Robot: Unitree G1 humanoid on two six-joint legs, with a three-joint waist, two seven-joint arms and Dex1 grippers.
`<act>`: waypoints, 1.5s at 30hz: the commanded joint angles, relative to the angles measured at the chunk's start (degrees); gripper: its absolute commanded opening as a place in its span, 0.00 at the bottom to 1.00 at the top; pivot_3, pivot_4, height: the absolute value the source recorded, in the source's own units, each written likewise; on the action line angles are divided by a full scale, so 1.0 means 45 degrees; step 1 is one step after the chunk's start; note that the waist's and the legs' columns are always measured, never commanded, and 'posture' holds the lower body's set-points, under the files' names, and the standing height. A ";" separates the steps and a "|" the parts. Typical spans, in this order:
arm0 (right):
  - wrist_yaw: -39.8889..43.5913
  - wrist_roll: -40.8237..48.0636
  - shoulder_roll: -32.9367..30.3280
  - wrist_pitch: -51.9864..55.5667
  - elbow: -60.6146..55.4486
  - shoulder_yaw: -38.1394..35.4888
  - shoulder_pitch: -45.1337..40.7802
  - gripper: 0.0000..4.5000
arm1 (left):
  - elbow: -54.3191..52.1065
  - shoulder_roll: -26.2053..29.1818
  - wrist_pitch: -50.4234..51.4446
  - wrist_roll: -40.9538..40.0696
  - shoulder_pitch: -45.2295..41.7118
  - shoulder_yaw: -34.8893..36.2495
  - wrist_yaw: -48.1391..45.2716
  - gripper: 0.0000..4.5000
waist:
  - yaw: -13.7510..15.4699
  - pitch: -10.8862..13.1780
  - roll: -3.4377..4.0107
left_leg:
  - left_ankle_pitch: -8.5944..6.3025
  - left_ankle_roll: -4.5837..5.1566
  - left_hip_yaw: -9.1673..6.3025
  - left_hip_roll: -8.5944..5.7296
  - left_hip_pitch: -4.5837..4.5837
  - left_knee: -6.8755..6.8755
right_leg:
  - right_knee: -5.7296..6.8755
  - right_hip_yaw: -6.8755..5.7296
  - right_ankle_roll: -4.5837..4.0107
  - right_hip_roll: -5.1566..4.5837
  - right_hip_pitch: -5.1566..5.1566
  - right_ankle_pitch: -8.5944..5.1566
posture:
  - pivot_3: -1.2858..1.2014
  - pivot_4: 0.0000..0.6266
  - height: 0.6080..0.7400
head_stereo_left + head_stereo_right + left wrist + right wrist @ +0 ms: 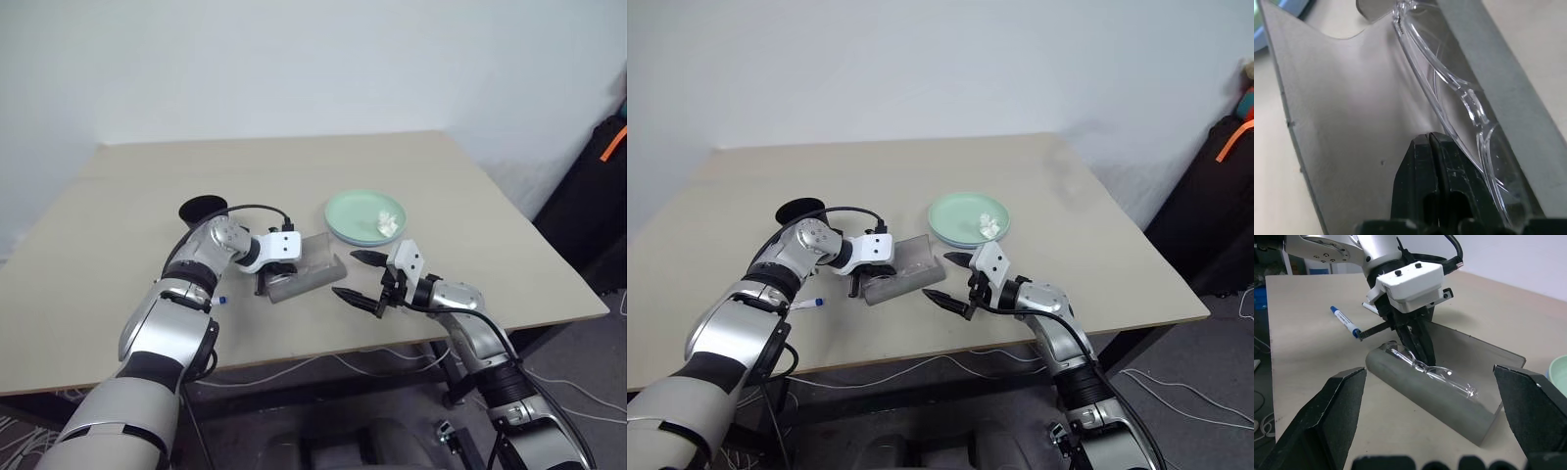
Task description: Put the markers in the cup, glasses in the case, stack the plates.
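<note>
While the glasses (pixel 1426 368) lie lengthwise along the open case (pixel 1459 382) (left fingers (pixel 1422 186) together), right fingers (pixel 1342 416) gape.

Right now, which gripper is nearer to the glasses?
Left. The left gripper is shut, its tips down inside the open case right beside the glasses. The right gripper is open, hanging clear of the case on its plate side.

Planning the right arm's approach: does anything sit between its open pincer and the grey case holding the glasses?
Nothing visible does. The right pincer faces the rounded grey case across bare table; the left pincer reaches in from the case's far side.
</note>
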 commanded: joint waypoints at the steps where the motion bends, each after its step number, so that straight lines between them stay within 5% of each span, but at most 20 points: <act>1: 0.0013 0.0045 0.0044 -0.0283 -0.0153 -0.0126 -0.0222 1.00 | -0.0353 -0.0134 0.0359 -0.0966 -0.0413 0.0822 -0.0312 0.01 | 0.0003 0.0000 0.0000 | 0.0000 0.0000 0.0000 0.0000 -0.0001 0.0002 | 0.0001 0.0000 0.0000 0.0000 0.0000 0.0000 | 0.52 0.00 1.00; 12: 0.0144 0.0062 0.0057 -0.0347 -0.0023 -0.0116 -0.0318 1.00 | -0.0630 -0.0166 0.0664 -0.2165 -0.1906 0.2157 0.0868 0.01 | 0.0002 0.0003 -0.0005 | 0.0001 0.0001 -0.0010 -0.0001 -0.0004 0.0017 | 0.0006 -0.0005 0.0001 0.0001 0.0003 0.0001 | 0.52 0.00 1.00; 17: 0.0232 0.0048 0.0120 -0.0393 0.0128 -0.0101 -0.0456 1.00 | -0.0133 0.0280 0.0182 0.0473 -0.1910 0.0255 0.4948 0.01 | -0.0009 0.0002 -0.0004 | 0.0001 0.0001 -0.0003 0.0000 0.0008 0.0016 | 0.0017 0.0005 0.0029 0.0004 0.0006 0.0018 | 0.52 0.00 1.00; 23: 0.0260 0.0028 0.0173 -0.0436 0.0242 -0.0090 -0.0547 1.00 | 0.0219 0.0344 -0.0072 0.1462 -0.1274 -0.0774 0.5371 0.01 | 0.0001 0.0002 -0.0004 | 0.0000 -0.0001 -0.0003 0.0002 0.0003 0.0015 | 0.0018 -0.0002 0.0028 0.0006 0.0002 0.0018 | 0.52 0.00 1.00; 34: 0.0180 0.0053 0.0128 -0.0356 0.0087 -0.0141 -0.0361 1.00 | -0.1973 0.0160 0.0591 -0.2323 0.0511 0.1231 -0.1725 0.01 | -0.0003 0.0001 -0.0005 | 0.0000 -0.0001 0.0003 -0.0004 -0.0004 0.0019 | 0.0007 -0.0005 -0.0005 -0.0012 0.0004 -0.0002 | 0.52 0.00 1.00; 45: 0.0287 0.0085 0.0219 -0.0282 0.0012 0.0041 -0.0350 1.00 | -0.6487 0.1114 0.2723 -0.3469 0.2705 0.1564 -0.2379 0.01 | -0.0014 0.0000 -0.0002 | 0.0002 0.0002 -0.0002 0.0010 0.0010 0.0023 | 0.0021 0.0004 -0.0007 0.0004 0.0007 -0.0001 | 0.52 0.00 1.00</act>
